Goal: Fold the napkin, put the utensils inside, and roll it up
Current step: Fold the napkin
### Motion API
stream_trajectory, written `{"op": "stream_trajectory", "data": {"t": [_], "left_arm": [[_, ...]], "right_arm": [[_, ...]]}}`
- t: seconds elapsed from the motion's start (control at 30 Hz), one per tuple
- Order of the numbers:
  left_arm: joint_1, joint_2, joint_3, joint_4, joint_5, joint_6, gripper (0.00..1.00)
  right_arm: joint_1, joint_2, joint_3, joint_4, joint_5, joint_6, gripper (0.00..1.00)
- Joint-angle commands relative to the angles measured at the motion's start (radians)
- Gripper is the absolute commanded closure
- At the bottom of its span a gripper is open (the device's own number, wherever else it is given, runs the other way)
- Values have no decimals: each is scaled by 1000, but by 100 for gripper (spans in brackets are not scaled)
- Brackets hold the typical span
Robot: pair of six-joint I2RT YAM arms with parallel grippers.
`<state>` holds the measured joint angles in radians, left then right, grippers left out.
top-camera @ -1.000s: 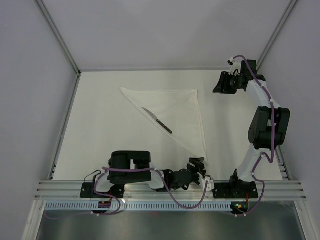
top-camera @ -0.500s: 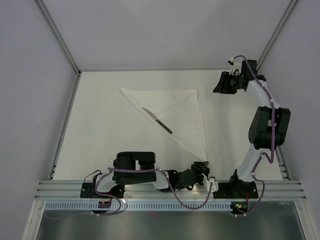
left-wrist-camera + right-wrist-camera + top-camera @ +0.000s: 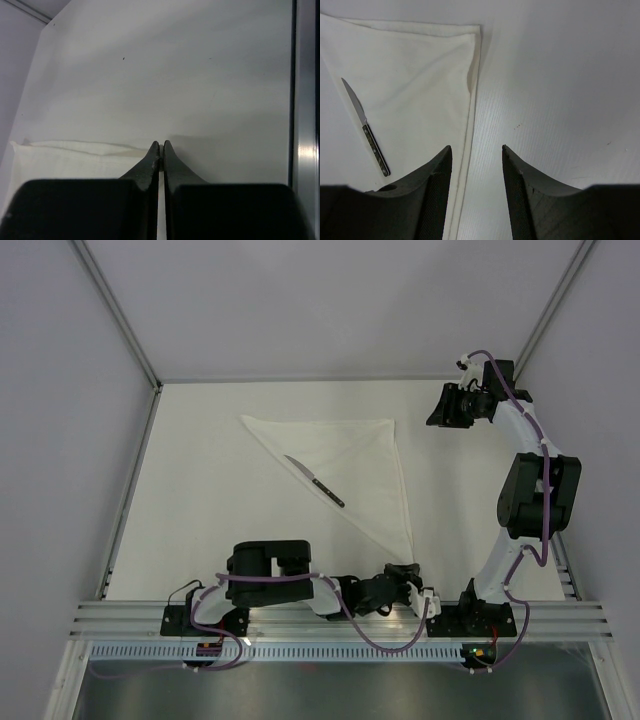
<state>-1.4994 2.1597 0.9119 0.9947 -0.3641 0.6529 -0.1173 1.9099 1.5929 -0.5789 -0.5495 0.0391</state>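
The napkin (image 3: 350, 455) lies as a flat white triangle on the table, its near corner pointing at the left arm. On it rests the knife (image 3: 314, 481), silver blade and dark handle, lying diagonally. My left gripper (image 3: 405, 566) sits low at that near corner. In the left wrist view its tips (image 3: 161, 145) are pressed together right where the napkin (image 3: 65, 155) ends, a pale sliver caught between them. My right gripper (image 3: 437, 408) hangs open above bare table beside the napkin's far right corner. From its wrist, the gripper (image 3: 476, 147) frames the napkin's (image 3: 415, 75) hem, with the knife (image 3: 366, 129) off to the left.
A metal rail (image 3: 340, 618) runs along the near table edge and shows at the right of the left wrist view as a rail (image 3: 305, 100). Grey walls and slanted frame posts (image 3: 115, 315) close in the table on three sides.
The left gripper has gone from open to shut at the napkin's near corner, sliding slightly right and nearer. The right arm, napkin and knife have stayed put.
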Motion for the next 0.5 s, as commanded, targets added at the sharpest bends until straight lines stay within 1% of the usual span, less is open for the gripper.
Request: {"op": "stream_trajectory", "data": {"t": [0.0, 0.07, 0.1, 0.2, 0.23, 0.27, 0.3, 0.33, 0.4, 0.43, 0.47], "left_arm": [[11, -44, 42, -39, 17, -82, 98], [27, -67, 56, -82, 17, -140, 98], [34, -99, 62, -103, 20, -197, 98], [90, -153, 67, -169, 48, -301, 98], [128, -196, 64, -183, 60, -373, 98], [148, -213, 59, -201, 71, -407, 98], [171, -231, 59, -220, 91, -474, 98], [215, -268, 61, -238, 106, -510, 98], [263, -300, 58, -277, 131, -585, 98], [316, -314, 58, -292, 143, -652, 98], [343, -340, 50, -301, 152, -703, 98]], "right_arm": [[-5, -54, 21, 16, -15, 19, 50], [-5, -52, 25, 11, -15, 19, 50], [-7, -51, 29, 8, -15, 18, 50], [-5, -48, 32, 5, -15, 16, 50], [-5, -48, 32, 5, -15, 15, 50], [-5, -48, 32, 7, -15, 15, 50], [-5, -48, 32, 5, -15, 15, 50], [-5, -48, 32, 7, -15, 15, 50], [-5, -46, 33, 5, -16, 18, 50], [-5, -46, 33, 5, -17, 19, 50], [-5, -46, 35, 4, -18, 18, 50]]}}
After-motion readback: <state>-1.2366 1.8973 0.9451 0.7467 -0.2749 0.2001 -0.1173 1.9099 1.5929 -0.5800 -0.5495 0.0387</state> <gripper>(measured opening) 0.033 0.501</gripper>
